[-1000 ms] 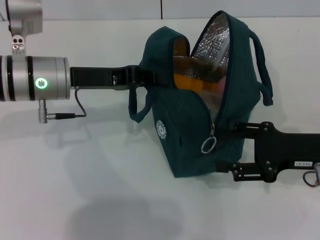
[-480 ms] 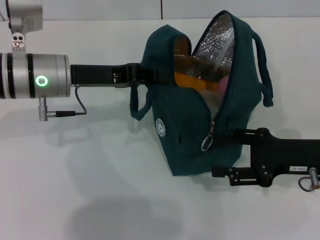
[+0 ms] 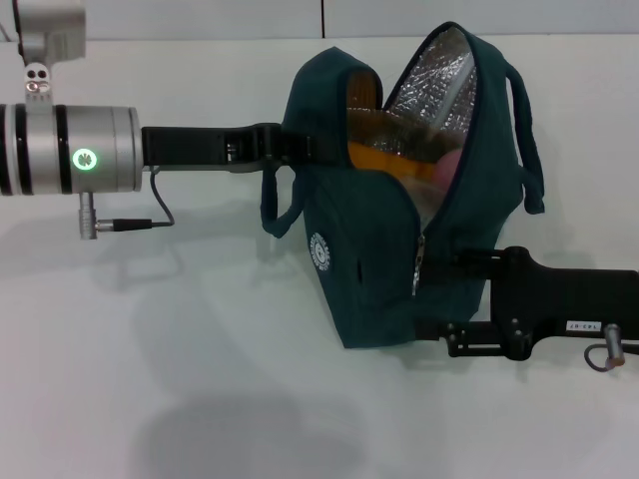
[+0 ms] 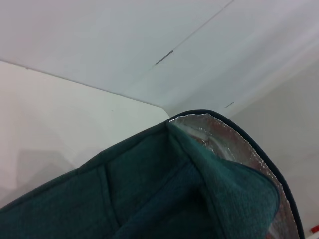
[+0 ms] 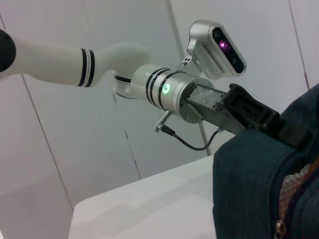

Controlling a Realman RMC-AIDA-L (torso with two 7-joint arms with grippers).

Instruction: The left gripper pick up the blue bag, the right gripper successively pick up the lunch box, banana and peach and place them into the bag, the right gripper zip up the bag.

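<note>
The blue bag (image 3: 369,249) stands on the table with its mouth open and its silver lining showing. My left gripper (image 3: 288,146) is shut on the bag's upper rim and holds it; the right wrist view shows this same left gripper (image 5: 271,122) at the bag (image 5: 249,189). Inside lie the orange banana (image 3: 389,160) and the pink peach (image 3: 451,166). The lunch box is hidden. My right gripper (image 3: 431,294) is open at the bag's lower right side, one finger above and one below, close beside the zip pull (image 3: 416,271).
The white table (image 3: 200,379) spreads under the bag, with a white wall behind. A bag handle (image 3: 280,210) droops on the left and another (image 3: 527,140) on the right. The left wrist view shows teal fabric (image 4: 149,194) and foil lining (image 4: 234,149).
My right gripper has slid left and slightly down toward the bag's zip. The metal ring pull has turned edge-on. The left arm and the bag have barely moved.
</note>
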